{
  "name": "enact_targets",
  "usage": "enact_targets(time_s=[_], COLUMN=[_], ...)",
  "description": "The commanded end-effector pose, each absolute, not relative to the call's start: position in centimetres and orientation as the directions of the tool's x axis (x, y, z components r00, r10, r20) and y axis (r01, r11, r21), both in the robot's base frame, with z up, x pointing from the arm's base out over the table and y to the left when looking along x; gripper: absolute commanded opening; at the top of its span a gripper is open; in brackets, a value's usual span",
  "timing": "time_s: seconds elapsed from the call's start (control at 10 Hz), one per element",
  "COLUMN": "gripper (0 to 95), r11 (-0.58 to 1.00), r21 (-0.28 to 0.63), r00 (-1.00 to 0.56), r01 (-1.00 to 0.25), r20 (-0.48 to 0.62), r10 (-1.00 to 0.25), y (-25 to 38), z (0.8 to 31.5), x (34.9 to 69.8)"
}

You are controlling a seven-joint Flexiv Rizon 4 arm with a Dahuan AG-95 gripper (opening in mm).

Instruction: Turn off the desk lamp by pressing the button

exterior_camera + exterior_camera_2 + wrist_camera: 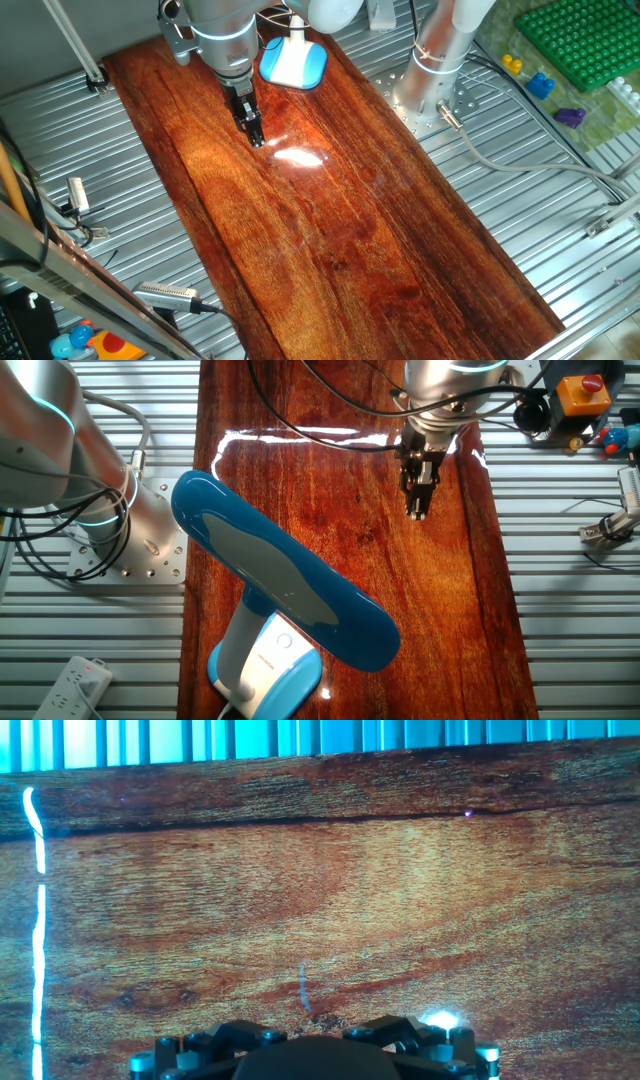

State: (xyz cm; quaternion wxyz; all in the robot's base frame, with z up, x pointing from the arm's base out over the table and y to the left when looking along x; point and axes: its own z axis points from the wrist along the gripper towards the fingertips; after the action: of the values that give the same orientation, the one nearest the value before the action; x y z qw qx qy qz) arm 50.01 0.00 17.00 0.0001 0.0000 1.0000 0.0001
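In one fixed view, your gripper [256,137] hangs over the wooden board [340,230], well short of the desk lamp [293,62] at the far end; whether the fingers are apart, you cannot tell. In the other fixed view, the button [284,641] sits on the base, under the lamp's head. The lamp looks light and may slide, so press straight down. The hand view shows only bare board ahead.
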Motion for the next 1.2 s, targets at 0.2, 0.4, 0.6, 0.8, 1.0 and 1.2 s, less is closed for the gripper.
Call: enact_targets(time_s=[0.2, 0.4, 0.6, 0.8, 1.0, 1.2], gripper=[0.0, 0.0, 0.0, 0.0, 0.0, 0.0], r11=[0.983, 0.982, 0.983, 0.983, 0.982, 0.979], r21=[0.01, 0.011, 0.01, 0.002, -0.002, 0.001], r00=[-0.978, -0.977, -0.978, -0.978, -0.977, -0.974], r01=[-0.186, -0.19, -0.186, -0.183, -0.19, -0.205], r20=[0.096, 0.094, 0.092, 0.1, 0.103, 0.102], r10=[-0.186, -0.191, -0.186, -0.182, -0.189, -0.205], y=[0.0, 0.0, 0.0, 0.0, -0.02, -0.05], z=[17.0, 17.0, 17.0, 17.0, 16.96, 16.87], x=[50.0, 50.0, 50.0, 50.0, 50.01, 50.04])
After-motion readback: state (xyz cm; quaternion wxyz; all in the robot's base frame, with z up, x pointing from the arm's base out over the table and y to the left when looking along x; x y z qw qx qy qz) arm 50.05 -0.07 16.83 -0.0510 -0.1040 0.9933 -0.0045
